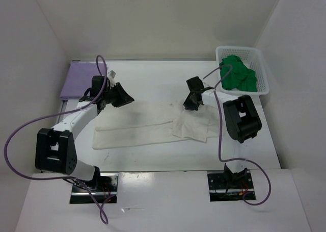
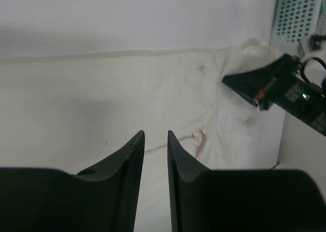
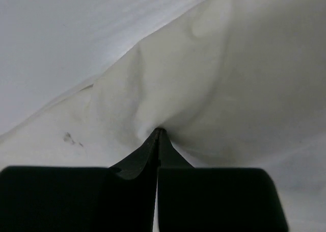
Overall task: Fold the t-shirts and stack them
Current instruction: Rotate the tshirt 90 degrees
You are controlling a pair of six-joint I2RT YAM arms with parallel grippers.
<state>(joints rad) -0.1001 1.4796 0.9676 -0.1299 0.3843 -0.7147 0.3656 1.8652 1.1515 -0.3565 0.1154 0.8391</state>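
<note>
Cream t-shirt (image 1: 137,130) long axis left-right; right end effector (image 3: 159,133) pinches it; left end effector (image 2: 156,135) parted.

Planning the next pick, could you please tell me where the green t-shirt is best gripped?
Probably a raised fold on top of the green t-shirt, coming straight down from above: it lies crumpled in the basket, whose walls block any sideways approach.

Cream-white t-shirt (image 1: 142,127): plain, few small dark specks. Lavender t-shirt (image 1: 81,80): plain. Green t-shirt (image 1: 237,75): bright, plain. Basket (image 1: 261,71): white lattice. Surface (image 1: 153,158): white. Left end effector (image 1: 128,98) & right end effector (image 1: 190,107): black. Cable (image 1: 15,140): purple.
</note>
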